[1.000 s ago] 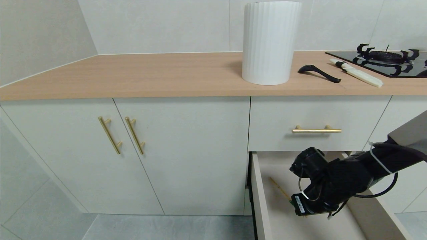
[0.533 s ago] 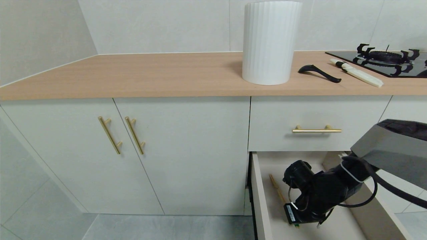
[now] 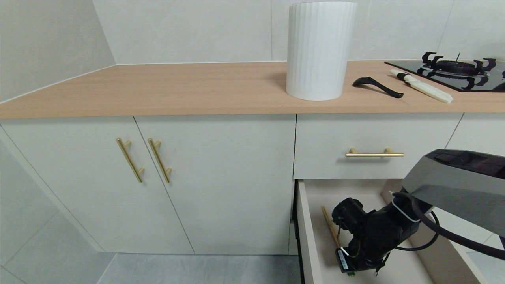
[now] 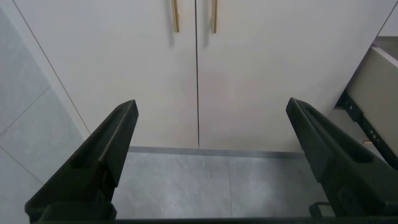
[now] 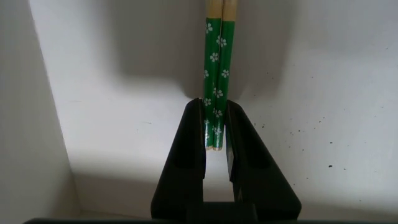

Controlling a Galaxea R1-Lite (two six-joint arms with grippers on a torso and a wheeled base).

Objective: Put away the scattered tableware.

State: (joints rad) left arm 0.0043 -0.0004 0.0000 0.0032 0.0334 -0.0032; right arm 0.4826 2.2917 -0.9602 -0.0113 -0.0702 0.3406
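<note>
**Right gripper [image 5: 216, 109] pinches chopsticks [image 5: 215, 68] in open drawer [image 3: 307, 236]**

Its fingers [image 5: 186, 143] clamp the pair's green, flower-printed ends near the drawer's left wall. Left gripper [image 4: 211, 109], jaws spread wide, hangs before closed cabinet doors [image 4: 261, 74]. Farther off on the counter [image 3: 177, 86], a black spoon [image 3: 376, 86] and a pale knife [image 3: 422, 86] lie beside a white ribbed canister [image 3: 317, 51].

countertop [image 3: 158, 86]: wooden | gas hob [image 3: 457, 68]: far right | cabinet doors [image 3: 213, 181]: closed
</note>
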